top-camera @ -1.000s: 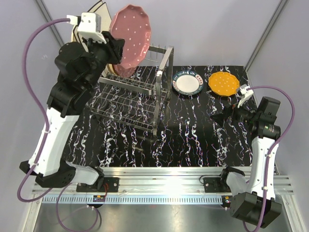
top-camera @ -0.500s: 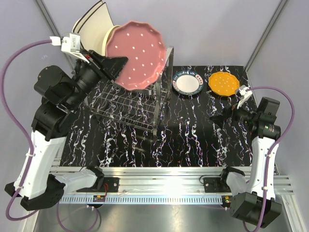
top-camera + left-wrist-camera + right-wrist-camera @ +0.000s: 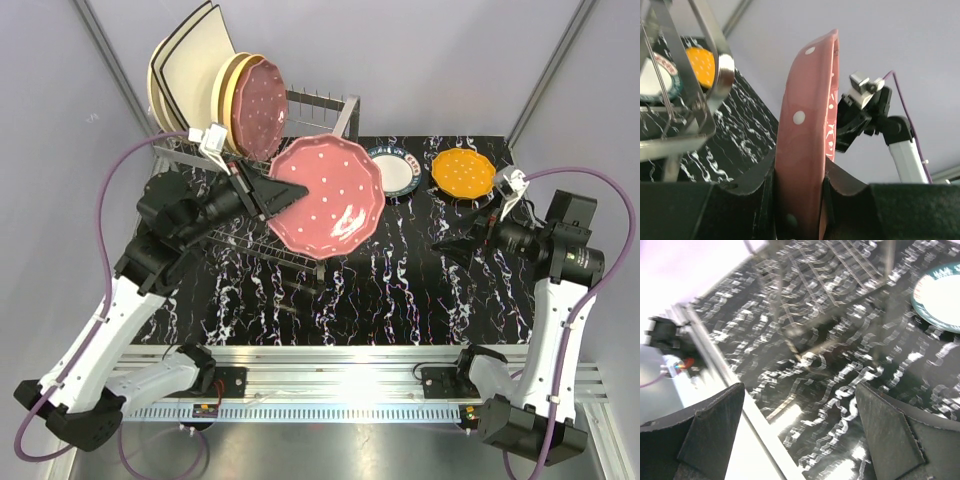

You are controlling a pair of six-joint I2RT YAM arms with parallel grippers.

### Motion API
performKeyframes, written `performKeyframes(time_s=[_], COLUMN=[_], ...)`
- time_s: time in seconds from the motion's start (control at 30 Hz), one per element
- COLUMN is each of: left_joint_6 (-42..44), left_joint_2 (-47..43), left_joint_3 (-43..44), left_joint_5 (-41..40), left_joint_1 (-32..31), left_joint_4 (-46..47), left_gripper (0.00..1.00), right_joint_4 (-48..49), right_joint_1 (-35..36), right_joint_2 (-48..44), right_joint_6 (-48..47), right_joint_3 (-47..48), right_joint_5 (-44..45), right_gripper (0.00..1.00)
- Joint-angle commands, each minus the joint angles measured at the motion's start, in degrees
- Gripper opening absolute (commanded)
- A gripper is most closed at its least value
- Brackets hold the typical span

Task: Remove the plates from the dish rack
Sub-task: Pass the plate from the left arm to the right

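White plate point(image 3: 400, 172) and orange plate point(image 3: 463, 172) lie unloaded, far right. The left gripper point(image 3: 285, 192) pinches the pink dotted plate point(image 3: 335, 195) by the dish rack's point(image 3: 250, 225) right end; cream plates point(image 3: 190, 70) wait racked. The right gripper point(image 3: 462, 238) gapes empty.

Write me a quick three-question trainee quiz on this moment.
1. True or false: the left gripper is shut on the pink plate.
2. How many plates lie flat on the table? A) none B) two C) four
3. Fill in: the right gripper is ___ and holds nothing.

Key:
1. True; the fingers pinch the plate's rim.
2. B: the orange plate and the patterned plate.
3. open
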Motion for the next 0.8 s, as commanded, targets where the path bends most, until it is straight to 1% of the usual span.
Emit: performKeyframes(time_s=[0.0,0.03,0.17,0.27,0.3,0.37,0.4,0.5,0.53,0.57,0.6,0.63,0.67,0.73,0.77], left_joint_6=[-6.25,-6.34,-6.51,-7.22,-7.31,-7.22,-7.13,-6.61,-6.43,-6.25,-6.25,-6.16,-6.60,-7.22,-8.00], left_joint_2=[-4.80,-5.33,-7.96,-8.85,-9.02,-9.55,-9.64,-9.73,-9.73,-9.82,-9.82,-9.82,-9.64,-9.47,-9.12], left_joint_3=[-3.75,-5.07,-11.21,-14.29,-14.92,-16.58,-17.12,-19.14,-20.19,-20.81,-21.60,-23.08,-23.88,-26.25,-26.96], left_joint_5=[5.51,5.77,6.92,7.71,7.80,7.80,7.80,7.01,6.40,6.13,5.78,5.43,5.16,4.55,4.46], left_joint_1=[-0.20,-0.20,-0.64,-1.60,-1.96,-3.01,-3.36,-4.86,-4.95,-5.12,-5.30,-5.39,-5.48,-5.83,-6.09], left_joint_4=[16.70,17.05,18.28,19.60,19.95,20.66,20.84,21.54,21.54,21.80,22.06,23.02,23.64,26.01,26.89], left_gripper=[0.00,0.00,0.00,0.00,0.00,0.00,0.00,0.00,0.00,0.00,0.00,0.00,0.00,0.00,0.00], right_joint_4=[-4.99,-4.56,-2.27,-1.92,-1.74,0.97,5.07,12.47,17.37,19.85,22.23,27.39,29.87,34.88,35.34], right_joint_1=[0.02,0.19,1.41,5.10,8.51,12.13,14.32,15.39,16.44,17.32,18.20,19.25,20.83,22.94,23.57], right_joint_2=[0.78,1.04,2.62,3.68,3.94,3.95,3.25,1.40,0.96,0.52,-0.79,-1.32,-1.68,-1.77,-1.25], right_joint_6=[0.59,1.82,8.07,10.79,12.02,14.30,18.23,26.41,28.27,32.38,34.51,36.45,40.38,43.66,44.72], right_joint_3=[3.87,3.87,3.43,3.43,3.26,2.56,0.99,-2.97,-4.03,-5.08,-6.92,-7.98,-8.95,-11.15,-11.33], right_joint_5=[-7.70,-10.76,-17.02,-17.04,-15.46,-13.96,-12.91,-13.07,-13.34,-13.08,-12.21,-11.24,-10.45,-7.63,-7.19], right_gripper=[1.00,1.00,1.00,1.00,1.00,1.00,1.00,1.00,1.00,1.00,1.00,1.00,1.00,1.00,1.00])
